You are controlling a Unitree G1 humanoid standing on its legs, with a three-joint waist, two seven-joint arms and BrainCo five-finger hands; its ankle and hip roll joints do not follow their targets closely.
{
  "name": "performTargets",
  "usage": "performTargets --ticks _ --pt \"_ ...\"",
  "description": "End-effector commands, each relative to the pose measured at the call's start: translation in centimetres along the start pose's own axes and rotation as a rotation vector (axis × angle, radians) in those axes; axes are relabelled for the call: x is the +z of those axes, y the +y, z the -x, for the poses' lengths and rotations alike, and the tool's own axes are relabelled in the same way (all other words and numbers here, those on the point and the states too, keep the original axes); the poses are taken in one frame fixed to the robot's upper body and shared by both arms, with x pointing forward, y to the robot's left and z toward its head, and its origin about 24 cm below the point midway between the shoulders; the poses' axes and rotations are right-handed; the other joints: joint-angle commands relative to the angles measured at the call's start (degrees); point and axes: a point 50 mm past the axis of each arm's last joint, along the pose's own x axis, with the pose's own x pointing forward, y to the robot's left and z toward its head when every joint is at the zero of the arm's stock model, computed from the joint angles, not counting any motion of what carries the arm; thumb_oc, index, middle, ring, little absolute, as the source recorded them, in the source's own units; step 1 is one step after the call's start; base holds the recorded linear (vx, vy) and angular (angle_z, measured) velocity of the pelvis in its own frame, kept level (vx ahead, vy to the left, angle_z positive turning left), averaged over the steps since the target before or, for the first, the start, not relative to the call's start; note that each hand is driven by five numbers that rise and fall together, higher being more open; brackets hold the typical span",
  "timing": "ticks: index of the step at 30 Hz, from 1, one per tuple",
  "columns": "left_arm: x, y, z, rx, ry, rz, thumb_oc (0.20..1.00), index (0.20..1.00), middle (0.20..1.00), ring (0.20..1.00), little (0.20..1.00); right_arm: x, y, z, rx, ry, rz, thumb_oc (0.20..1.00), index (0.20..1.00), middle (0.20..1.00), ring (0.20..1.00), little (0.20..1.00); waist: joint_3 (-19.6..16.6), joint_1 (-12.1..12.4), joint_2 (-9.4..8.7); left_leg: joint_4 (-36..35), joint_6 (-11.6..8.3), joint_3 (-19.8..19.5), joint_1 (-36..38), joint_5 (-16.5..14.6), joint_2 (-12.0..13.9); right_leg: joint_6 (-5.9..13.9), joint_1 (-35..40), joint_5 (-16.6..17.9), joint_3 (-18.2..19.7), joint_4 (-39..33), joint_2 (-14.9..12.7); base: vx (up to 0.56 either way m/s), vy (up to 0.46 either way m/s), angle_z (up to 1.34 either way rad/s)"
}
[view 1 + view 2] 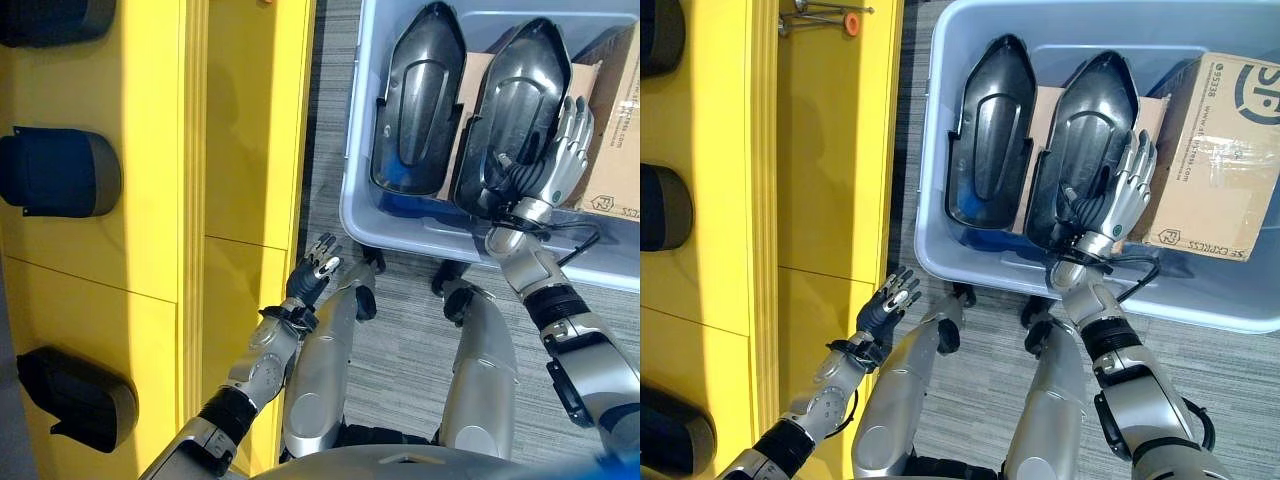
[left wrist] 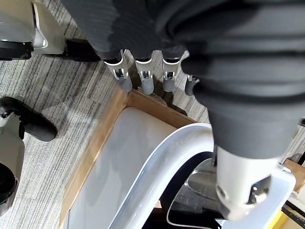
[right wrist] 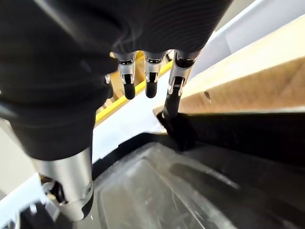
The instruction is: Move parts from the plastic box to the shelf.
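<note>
Shelf: the yellow shelf (image 1: 150,250) filled the left side of the frame; dark parts (image 1: 60,175) already lay on it at upper, middle and lower left.
Box: the pale blue plastic box (image 1: 940,255) sat at upper right on grey carpet, with a cardboard carton (image 1: 1215,160) in its right half.
Parts: two black shells stood side by side in the box, leaning on cardboard; the left shell (image 1: 990,135) was untouched, the right shell (image 1: 1085,140) was under the right hand.
Right hand: the right hand (image 1: 1120,195) lay at upper right against the right edge of the right shell, fingers extended and spread, nothing clasped; in the wrist view its fingertips (image 3: 174,93) reached the shell's rim beside the carton.
Left hand: the left hand (image 1: 315,270) hung idle at lower centre beside the shelf edge, fingers relaxed and holding nothing.
Handling: judged to be a rigid moulded shell, light for its bulk, glossy and so likely slippery.
Hold: judged best taken by the raised rim along a long edge, thumb inside the hollow; the smooth curved face offered poor purchase.
Risk: the shell could scrape the carton or its neighbour when lifted.
</note>
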Motion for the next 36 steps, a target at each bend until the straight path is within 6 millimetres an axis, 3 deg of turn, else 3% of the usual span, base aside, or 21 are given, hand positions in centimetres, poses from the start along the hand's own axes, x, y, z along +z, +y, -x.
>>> performTargets --ticks 1,7,14,18,19,23,25,28,36 --pt "-0.9 -1.9 0.3 -0.058 -0.005 0.012 1.0 1.0 1.0 1.0 1.0 0.1 -1.7 -1.6 -0.092 -0.041 -0.018 1.0 1.0 1.0 1.0 1.0 0.1 -1.0 4.03 1.6 -5.06 -2.0 2.4 -5.7 1.6 6.02 -0.6 2.5 4.4 -0.4 0.9 0.01 0.018 -0.12" --pt "-0.9 -2.0 0.2 -0.065 -0.011 0.011 1.0 1.0 1.0 1.0 1.0 -1.4 -1.6 -1.0 -0.096 0.096 -0.046 1.0 1.0 1.0 1.0 1.0 0.1 -1.2 4.23 2.0 -5.07 -1.7 2.1 -5.9 1.6 5.79 -1.0 2.4 4.5 -0.3 1.0 0.01 0.001 -0.04" --pt "-0.9 -2.0 0.0 -0.061 -0.008 0.001 1.0 1.0 1.0 1.0 1.0 -2.3 -0.2 0.2 0.074 0.182 -0.05 1.0 1.0 1.0 1.0 1.0 0.1 -1.3 4.11 3.1 -5.26 -1.8 0.7 -6.2 2.0 5.47 -2.3 2.3 4.6 0.1 1.0 0.0 0.0 0.0" --pt "-0.9 -1.8 -0.1 -0.056 0.006 0.012 1.0 1.0 1.0 1.0 1.0 -2.4 0.0 -0.3 0.102 0.093 0.057 1.0 1.0 1.0 1.0 1.0 0.1 -0.8 4.21 4.5 -5.17 -2.1 -0.7 -6.6 2.3 5.33 -3.4 2.2 4.4 1.0 0.4 0.0 -0.029 -0.01" --pt "-1.0 -1.7 0.0 -0.06 0.015 0.006 1.0 1.0 1.0 1.0 1.0 -2.0 -0.3 -1.0 0.058 0.004 0.122 1.0 1.0 1.0 1.0 1.0 0.1 -0.5 4.29 5.0 -5.15 -2.3 -1.2 -6.7 2.3 5.38 -3.8 2.3 4.3 1.3 0.1 0.0 0.0 0.0" --pt "-1.0 -1.7 0.0 -0.065 0.017 0.0 1.0 1.0 1.0 1.0 1.0 -1.4 -0.7 -1.7 0.002 -0.076 0.158 1.0 1.0 1.0 1.0 1.0 0.1 -0.3 4.38 5.3 -5.05 -2.4 -1.4 -6.8 2.4 5.46 -3.9 2.4 4.2 1.4 0.0 0.0 -0.005 0.01" --pt "-0.8 -1.6 0.1 -0.058 0.014 -0.001 1.0 1.0 1.0 1.0 1.0 0.1 -1.5 -3.1 -0.075 -0.208 0.174 1.0 1.0 1.0 1.0 1.0 0.1 -0.2 4.31 5.6 -4.98 -2.5 -1.7 -7.0 2.3 5.76 -4.1 2.4 4.3 1.6 -0.2 0.01 -0.022 0.04" --pt "-0.6 -1.6 0.3 -0.048 0.013 -0.029 1.0 1.0 1.0 1.0 1.0 0.9 -2.2 -3.6 -0.099 -0.245 0.185 1.0 1.0 1.0 1.0 1.0 0.1 -0.4 4.01 5.6 -4.97 -2.5 -1.7 -7.1 2.4 5.96 -4.1 2.3 4.5 1.6 -0.1 0.01 -0.002 0.03" --pt "0.2 -0.7 0.7 -0.013 -0.027 -0.028 1.0 1.0 1.0 1.0 1.0 0.1 -2.7 -3.6 -0.083 -0.226 0.224 1.0 1.0 1.0 1.0 1.0 0.1 -0.6 4.39 5.8 -5.15 -2.2 -1.8 -7.1 2.6 5.84 -4.4 2.1 4.9 1.7 -0.1 0.0 0.0 0.0"
